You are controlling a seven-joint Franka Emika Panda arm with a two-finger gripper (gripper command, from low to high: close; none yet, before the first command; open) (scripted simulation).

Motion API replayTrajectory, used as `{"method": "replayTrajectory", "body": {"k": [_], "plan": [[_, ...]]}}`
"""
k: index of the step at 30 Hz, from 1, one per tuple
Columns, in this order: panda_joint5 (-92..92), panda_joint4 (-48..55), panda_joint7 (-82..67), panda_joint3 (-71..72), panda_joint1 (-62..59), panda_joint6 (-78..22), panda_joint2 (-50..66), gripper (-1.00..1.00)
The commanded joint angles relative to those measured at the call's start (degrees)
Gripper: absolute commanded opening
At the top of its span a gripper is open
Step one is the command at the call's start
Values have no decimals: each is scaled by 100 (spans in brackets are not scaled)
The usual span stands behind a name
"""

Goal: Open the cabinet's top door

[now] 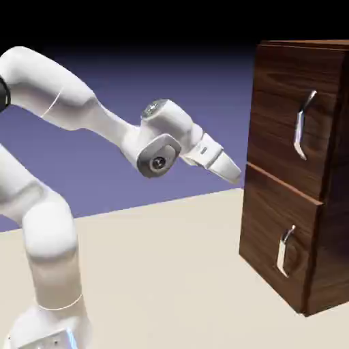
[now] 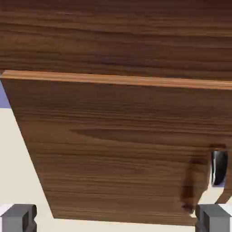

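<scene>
The dark walnut cabinet (image 1: 332, 225) stands at the right, both doors closed. The top door (image 1: 276, 116) carries a long bent silver handle (image 1: 302, 126). My gripper (image 1: 234, 174) hovers just left of the cabinet's front, level with the seam between the doors, below and left of that handle and touching nothing. In the hand view, wood fills the frame: the top door (image 2: 116, 36) lies above a lighter seam (image 2: 118, 80), the lower door (image 2: 108, 145) beneath it. Grey fingertips (image 2: 19, 218) sit far apart at the bottom corners, so the gripper (image 2: 116, 221) is open and empty.
The lower door (image 1: 269, 232) has a shorter silver handle (image 1: 284, 251), glimpsed in the hand view as a handle (image 2: 219, 167) at the right edge. The beige table (image 1: 163, 272) stretches between the robot base and the cabinet.
</scene>
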Motion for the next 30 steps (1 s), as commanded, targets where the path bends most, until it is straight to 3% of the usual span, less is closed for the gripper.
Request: {"method": "replayTrajectory", "body": {"k": [1, 30], "plan": [[-250, 52, 185, -96, 86, -4, -30, 0], [-7476, 1564, 5543, -2875, 2570, -121, -905, 0]]}}
